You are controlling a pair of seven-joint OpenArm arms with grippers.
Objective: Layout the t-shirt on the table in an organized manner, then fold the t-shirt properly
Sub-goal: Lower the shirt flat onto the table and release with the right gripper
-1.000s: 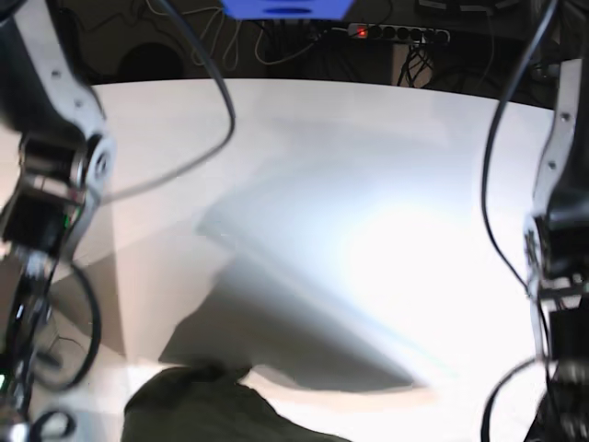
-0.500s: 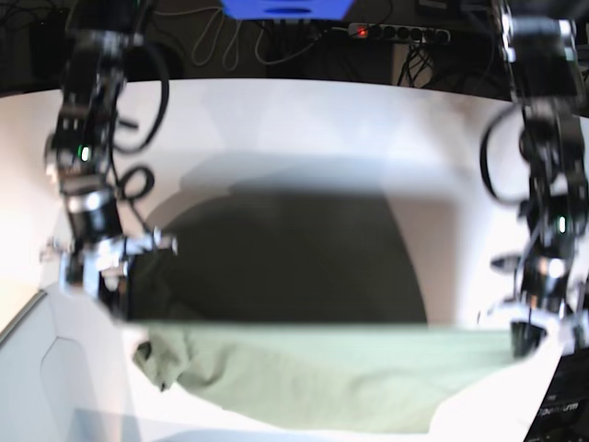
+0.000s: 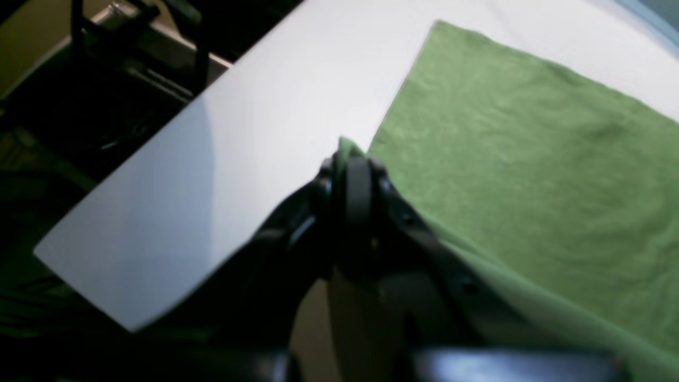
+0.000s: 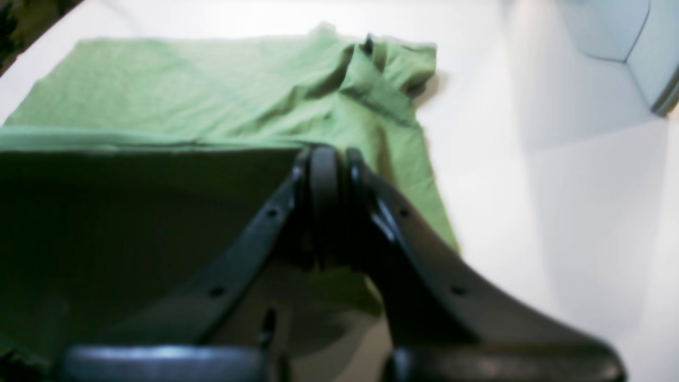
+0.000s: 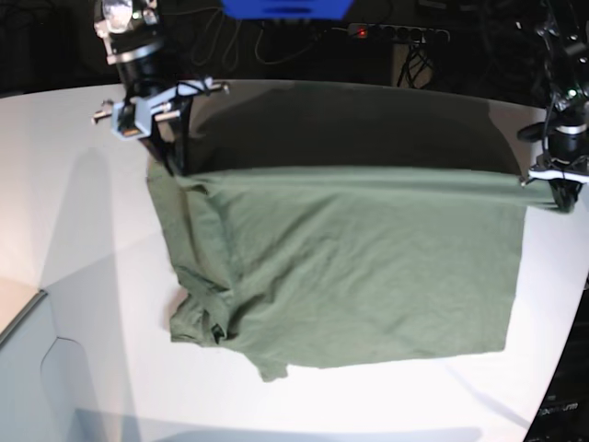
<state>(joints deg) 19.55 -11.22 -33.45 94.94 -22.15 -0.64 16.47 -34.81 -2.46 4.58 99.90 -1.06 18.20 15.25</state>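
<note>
Here the plain olive-green short-sleeved cotton t-shirt (image 5: 340, 267) lies spread over the large white smooth desk (image 5: 83, 239), its near part flat on the surface and its far edge lifted in a taut straight line between the two arms. The left hand (image 5: 558, 198), at the right of the base view, is pressed together on one corner of that raised edge; in the left wrist view its black fingers (image 3: 358, 185) pinch a small peak of green cloth (image 3: 530, 175), with the rest of the fabric sloping down onto the white top (image 3: 212, 175). The right hand (image 5: 170, 158), at the left of the base view, is likewise closed on the opposite corner, and in the right wrist view the cloth (image 4: 212, 90) hangs from its clamped tips (image 4: 329, 175). Below this hand one sleeve (image 5: 198, 318) lies bunched and wrinkled on the desk (image 4: 557, 185). The shirt's near hem runs roughly straight, with a wide strip of bare white desk in front of it.
</note>
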